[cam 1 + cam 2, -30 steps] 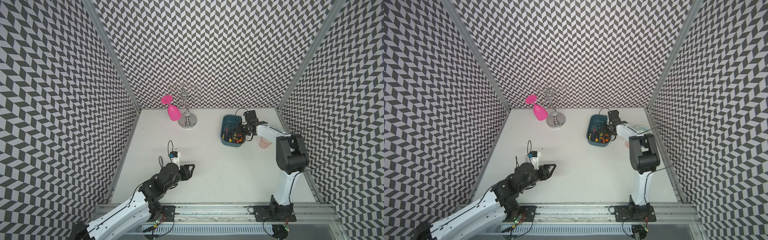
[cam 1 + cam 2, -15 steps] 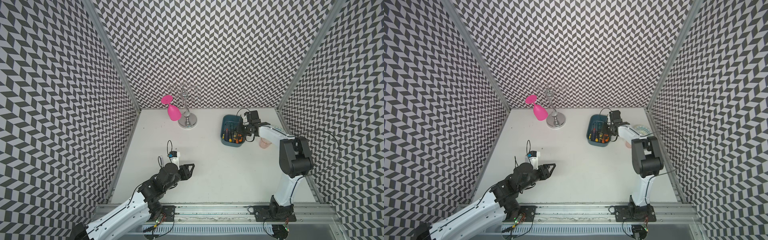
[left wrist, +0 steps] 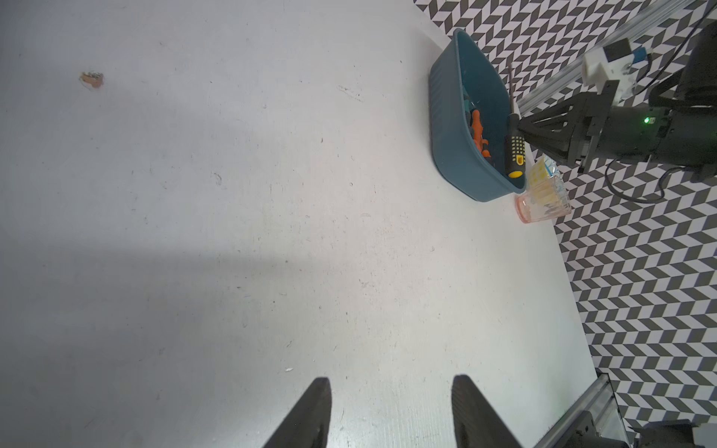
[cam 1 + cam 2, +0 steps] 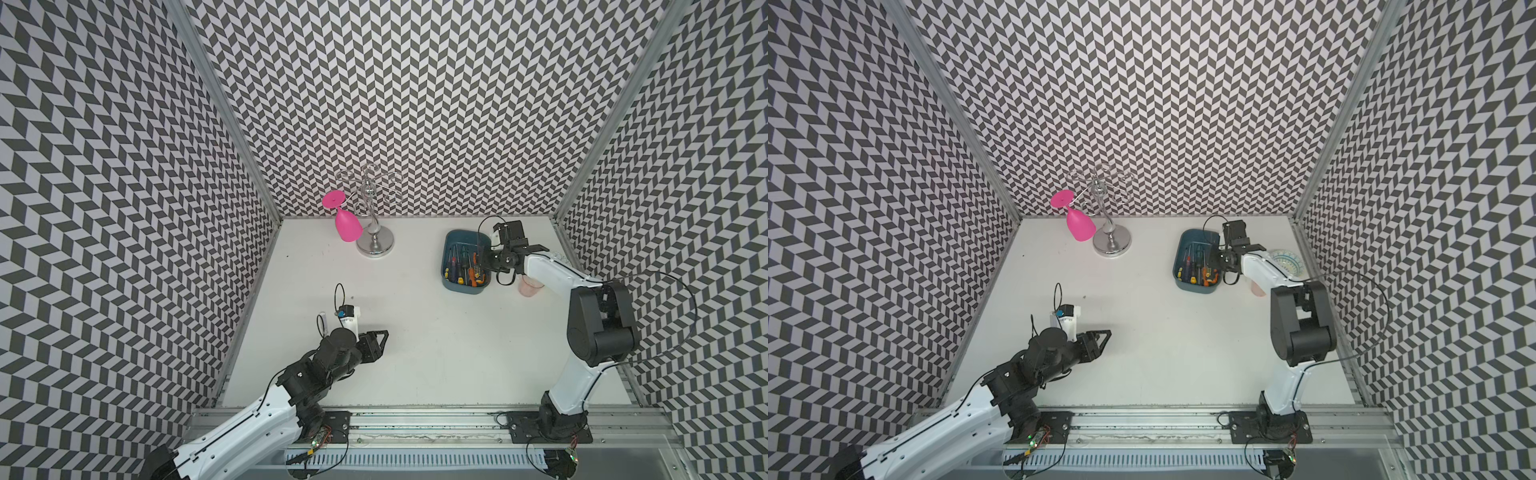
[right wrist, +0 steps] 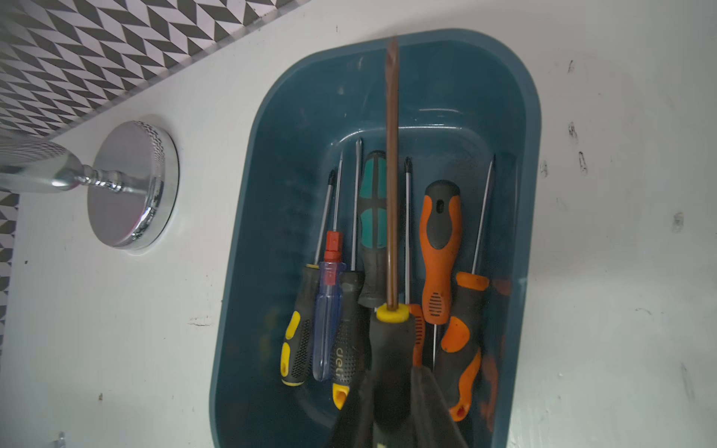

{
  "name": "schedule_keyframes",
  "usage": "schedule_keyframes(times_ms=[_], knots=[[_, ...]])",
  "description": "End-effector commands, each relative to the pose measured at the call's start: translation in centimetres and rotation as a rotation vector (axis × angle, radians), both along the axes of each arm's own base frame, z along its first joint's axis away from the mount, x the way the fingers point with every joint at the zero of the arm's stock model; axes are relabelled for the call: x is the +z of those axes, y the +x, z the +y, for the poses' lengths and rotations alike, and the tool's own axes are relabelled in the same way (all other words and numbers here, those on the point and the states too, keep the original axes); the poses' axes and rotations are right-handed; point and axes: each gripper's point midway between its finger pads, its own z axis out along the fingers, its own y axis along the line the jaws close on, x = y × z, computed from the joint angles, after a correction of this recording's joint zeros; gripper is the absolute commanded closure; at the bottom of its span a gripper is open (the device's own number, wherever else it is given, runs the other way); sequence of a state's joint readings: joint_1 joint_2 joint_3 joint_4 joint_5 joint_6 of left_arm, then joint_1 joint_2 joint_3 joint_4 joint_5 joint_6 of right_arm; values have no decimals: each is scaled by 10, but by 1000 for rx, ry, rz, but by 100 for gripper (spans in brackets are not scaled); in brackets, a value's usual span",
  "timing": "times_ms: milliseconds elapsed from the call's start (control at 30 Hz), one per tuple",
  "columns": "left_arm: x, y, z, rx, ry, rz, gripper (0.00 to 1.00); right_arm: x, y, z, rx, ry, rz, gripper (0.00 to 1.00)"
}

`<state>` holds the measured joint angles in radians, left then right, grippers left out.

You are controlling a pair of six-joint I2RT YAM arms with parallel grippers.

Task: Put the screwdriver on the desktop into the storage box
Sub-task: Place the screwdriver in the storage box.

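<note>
The right gripper (image 5: pixel 392 395) is clenched on the black rubber handle of the long screwdriver (image 5: pixel 391 337), the one with a yellow collar and a brown metal shaft. Its 2 black fingers (image 5: pixel 426 391) press the handle from both sides. The left wrist view shows the same grasp from the side: the gripper tips (image 3: pixel 518 130) meet the black-and-yellow dotted handle (image 3: pixel 514 155).

This screwdriver is over the dark teal-blue plastic storage box (image 5: pixel 295 128), lengthwise along it, with the shaft tip reaching to the far rim. Its yellow tail end sits low at the near end of the box, and the shaft rises above the rim. Whether it touches the tools beneath cannot be told. Other screwdrivers with orange, green, blue and yellow handles lie side by side on the box floor.

In both top views the box (image 4: pixel 455 245) stands on the white matte desktop (image 4: pixel 436 353) towards the back, with the right gripper (image 4: pixel 485 261) at its side. Just beside the box is a clear pink plastic cup (image 4: pixel 528 286). A patterned bowl (image 4: pixel 1285 262) shows behind the right arm.

A pink plastic wine glass (image 4: pixel 347 226) hangs upside down on a chrome wire rack with a round base (image 4: pixel 374 243).

The left gripper (image 4: pixel 380 336) hovers low over bare desktop, well apart from the box. Its 2 fingers (image 3: pixel 320 403) are spread and grasp nothing.
</note>
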<state>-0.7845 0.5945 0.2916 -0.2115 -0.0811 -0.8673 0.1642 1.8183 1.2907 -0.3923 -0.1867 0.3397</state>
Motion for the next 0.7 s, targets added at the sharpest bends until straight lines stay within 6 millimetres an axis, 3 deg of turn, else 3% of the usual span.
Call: schedule_keyframes(times_ms=[0, 200, 467, 667], knots=[[4, 2, -1, 3, -25, -14, 47, -13, 6, -6, -9, -24, 7, 90], [4, 2, 0, 5, -22, -12, 47, -33, 10, -7, -27, -22, 44, 86], [3, 3, 0, 10, -20, -12, 47, -5, 12, -2, -25, 5, -18, 72], [1, 4, -3, 0, -18, -2, 47, -11, 3, 7, 3, 52, -6, 74]])
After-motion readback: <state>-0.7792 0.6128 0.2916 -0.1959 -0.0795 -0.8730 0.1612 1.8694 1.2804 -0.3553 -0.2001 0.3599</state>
